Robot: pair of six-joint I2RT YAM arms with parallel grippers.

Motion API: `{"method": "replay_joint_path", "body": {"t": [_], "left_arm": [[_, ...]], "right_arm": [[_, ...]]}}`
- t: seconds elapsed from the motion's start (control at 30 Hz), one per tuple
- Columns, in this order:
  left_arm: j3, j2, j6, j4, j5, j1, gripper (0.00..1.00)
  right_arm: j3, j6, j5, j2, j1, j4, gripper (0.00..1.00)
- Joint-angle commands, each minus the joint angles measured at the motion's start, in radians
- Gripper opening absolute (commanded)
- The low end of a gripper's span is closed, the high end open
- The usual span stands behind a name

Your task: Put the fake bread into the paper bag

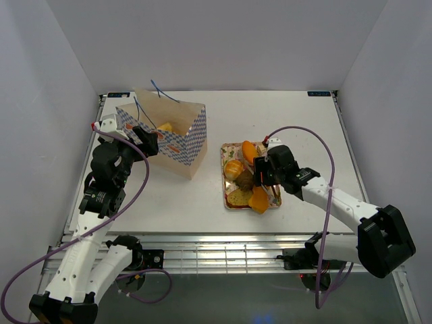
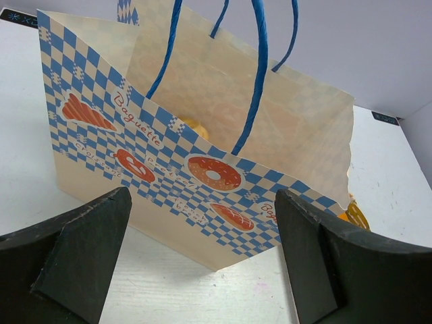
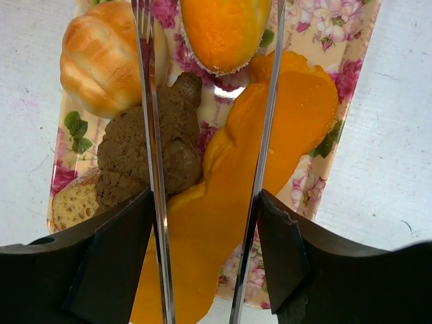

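My right claw (image 3: 209, 40) is released, thin blades astride the orange croissant (image 3: 229, 182) on the flowered tray (image 3: 337, 27), well apart from the paper bag (image 1: 182, 145); it looks light, hard and glossy, probably slippery, so I would squeeze its narrow middle.

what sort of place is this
Probably a robot lab cell: white walls box in the table, left arm and right arm mount at its near edge, with fake bread on a tray.

On the table (image 1: 304, 121), paper bag (image 1: 192, 145) left, tray (image 1: 225, 150) of fake bread (image 1: 251, 151) right, one piece inside bag.
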Motion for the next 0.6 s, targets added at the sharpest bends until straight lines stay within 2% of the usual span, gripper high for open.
{"method": "replay_joint_path", "body": {"t": [0.0, 0.57], "left_arm": [[-0.006, -0.007, -0.003, 0.013, 0.019, -0.005, 0.98], [-0.009, -0.014, -0.003, 0.012, 0.013, -0.005, 0.98]], "right_arm": [[0.002, 0.008, -0.028, 0.004, -0.009, 0.081, 0.66], [0.074, -0.003, -0.05, 0.069, -0.041, 0.038, 0.6]]}}
